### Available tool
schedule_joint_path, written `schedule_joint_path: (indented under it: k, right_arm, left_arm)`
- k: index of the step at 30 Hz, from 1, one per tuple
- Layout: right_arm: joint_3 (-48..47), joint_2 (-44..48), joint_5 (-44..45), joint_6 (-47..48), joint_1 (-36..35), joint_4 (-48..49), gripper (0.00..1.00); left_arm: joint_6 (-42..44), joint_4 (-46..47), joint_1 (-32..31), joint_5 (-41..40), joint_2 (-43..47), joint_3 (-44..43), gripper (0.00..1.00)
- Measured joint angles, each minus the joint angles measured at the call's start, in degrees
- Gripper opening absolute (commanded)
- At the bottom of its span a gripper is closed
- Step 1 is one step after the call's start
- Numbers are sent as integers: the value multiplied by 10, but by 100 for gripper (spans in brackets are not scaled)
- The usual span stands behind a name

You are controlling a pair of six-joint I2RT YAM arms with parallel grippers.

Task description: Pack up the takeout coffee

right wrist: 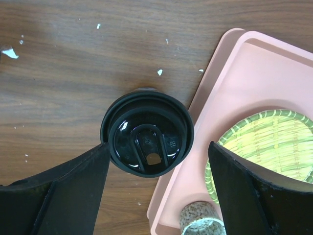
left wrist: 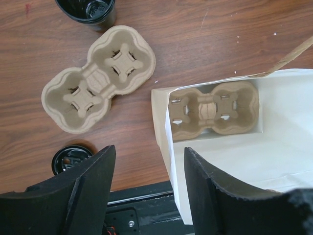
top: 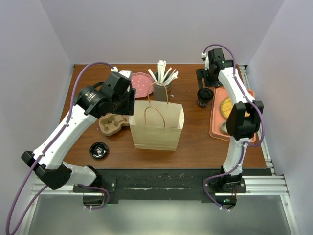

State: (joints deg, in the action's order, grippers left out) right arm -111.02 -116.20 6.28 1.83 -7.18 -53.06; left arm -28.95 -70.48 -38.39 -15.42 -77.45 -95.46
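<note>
Coffee cup upright, lid upward.

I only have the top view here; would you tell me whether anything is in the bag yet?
Observer: Yes, the left wrist view shows a carrier lying flat on the bottom of the bag.
Operator: Thank you. How do things stand on the right side?
Observer: The right fingers are open, one on each side of the coffee; I cannot tell whether they touch it.
Operator: Is anything hidden from me on the left?
Observer: A lidless cup stands just beyond the spare carrier.
</note>
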Motion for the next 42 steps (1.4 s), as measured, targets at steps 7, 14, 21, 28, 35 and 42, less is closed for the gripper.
schedule_joint_path:
  k: [7, 14, 21, 28, 35, 42]
  right_arm:
    - [0, -12, -14, 10, -1, -2, 83]
    - [0, -33, -15, 15, -1, -9, 81]
    - [0, -34, -16, 21, -1, -11, 76]
    - [0, -34, -15, 22, -1, -11, 71]
    - [0, -34, -13, 21, -1, -11, 52]
    - [5, -26, -7, -2, -1, -21, 45]
  left_arm:
    - [0, -10, 0, -8, -1, -9, 64]
    - [1, -17, 0, -14, -6, -10, 64]
    - [0, -20, 0, -18, -6, -10, 64]
    - [0, -21, 0, -22, -10, -17, 65]
    - [0, -30, 0, -36, -28, -48, 58]
    - [0, -31, 0, -46, -67, -78, 52]
